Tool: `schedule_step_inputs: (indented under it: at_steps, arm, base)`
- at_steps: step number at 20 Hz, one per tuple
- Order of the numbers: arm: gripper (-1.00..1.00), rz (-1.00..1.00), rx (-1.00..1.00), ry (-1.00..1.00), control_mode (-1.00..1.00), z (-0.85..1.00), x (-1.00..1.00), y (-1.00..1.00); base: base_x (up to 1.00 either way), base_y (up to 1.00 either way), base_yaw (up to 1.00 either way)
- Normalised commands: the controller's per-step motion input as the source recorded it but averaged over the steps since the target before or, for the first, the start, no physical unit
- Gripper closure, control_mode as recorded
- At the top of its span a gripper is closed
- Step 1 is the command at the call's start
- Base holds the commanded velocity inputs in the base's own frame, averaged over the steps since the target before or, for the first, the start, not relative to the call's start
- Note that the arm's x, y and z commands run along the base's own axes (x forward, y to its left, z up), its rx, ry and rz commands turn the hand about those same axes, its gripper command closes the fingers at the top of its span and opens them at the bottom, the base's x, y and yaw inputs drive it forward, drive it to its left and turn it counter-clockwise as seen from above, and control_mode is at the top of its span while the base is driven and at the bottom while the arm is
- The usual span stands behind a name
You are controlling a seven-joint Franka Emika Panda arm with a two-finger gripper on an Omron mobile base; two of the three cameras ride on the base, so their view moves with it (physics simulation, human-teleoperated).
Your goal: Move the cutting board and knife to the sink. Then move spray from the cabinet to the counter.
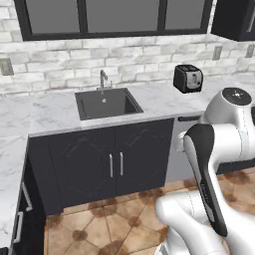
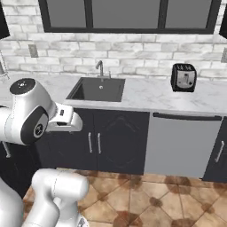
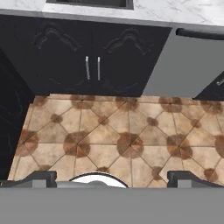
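Your gripper (image 3: pixel 112 177) hangs with its jaws spread wide and grasping nothing, pointing down at the brown tiled floor (image 3: pixel 118 140) before the dark base cabinet doors (image 3: pixel 92 61). Ahead of you, the black sink (image 1: pixel 107 103) sits sunk in the white marble counter (image 1: pixel 50 112) under the window, its grey faucet (image 1: pixel 103 78) at the back rim. A black toaster (image 2: pixel 183 76) stands well to the sink's right, near the brick wall.

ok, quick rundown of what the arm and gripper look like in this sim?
Glossy white rounded arm links with dark charcoal joint sections and a long black inlay down one link. A round grey-black cap tops one joint. The gripper has two small dark grey finger tips, blocky and set wide apart. No cables are visible.
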Motion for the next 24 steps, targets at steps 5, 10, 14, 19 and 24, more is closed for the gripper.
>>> schedule_step_inputs:
  at_steps: [5,10,14,19,24]
  arm:
    - [-1.0,0.0,0.0,0.0,1.0,0.0,0.0,0.0]
    - [-1.0,0.0,0.0,0.0,1.0,0.0,0.0,0.0]
    - [-1.0,0.0,0.0,0.0,1.0,0.0,0.0,0.0]
    - [-1.0,0.0,0.0,0.0,1.0,0.0,0.0,0.0]
    - [-1.0,0.0,0.0,0.0,1.0,0.0,0.0,0.0]
  base:
    - [-1.0,-0.25,-0.04]
    - [-1.0,-0.27,-0.02]
    - [-1.0,-0.37,0.0]
    - [-1.0,-0.32,0.0]
    - [-1.0,-0.23,0.0]
